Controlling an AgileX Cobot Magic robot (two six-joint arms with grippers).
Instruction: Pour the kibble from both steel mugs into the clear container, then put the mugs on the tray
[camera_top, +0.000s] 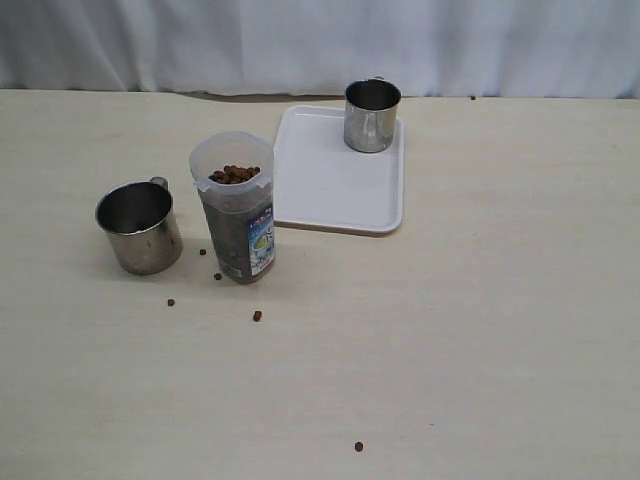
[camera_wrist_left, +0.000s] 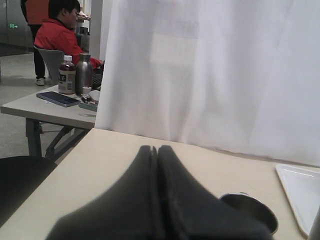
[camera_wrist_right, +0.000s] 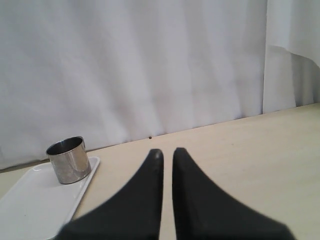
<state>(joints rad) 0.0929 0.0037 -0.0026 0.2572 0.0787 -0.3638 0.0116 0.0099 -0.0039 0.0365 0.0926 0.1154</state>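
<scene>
The left gripper (camera_wrist_left: 156, 150) is showing its two dark fingers pressed together on nothing, and the right gripper (camera_wrist_right: 166, 151) is likewise pinched shut and carrying nothing. On the table (camera_top: 480, 350), loose pellets of kibble (camera_top: 257, 315) are lying scattered toward the front, a few near the foot of the clear container (camera_top: 235, 205), which is standing upright and looking filled nearly to its rim. Near it, on the left arm's side, one steel mug (camera_top: 140, 225) is sitting upright on the bare table, looking empty, its handle pointing toward the back. Beyond the container the tray (camera_top: 335, 190) is lying flat, with the other steel mug (camera_top: 372, 115) standing in its far corner. By my reading, the near mug is the piece left to move. The left fingers are needing to spread wide first, then close on its wall or rim. The lift should be carrying it high past the container before setting it on the tray's bare part.
</scene>
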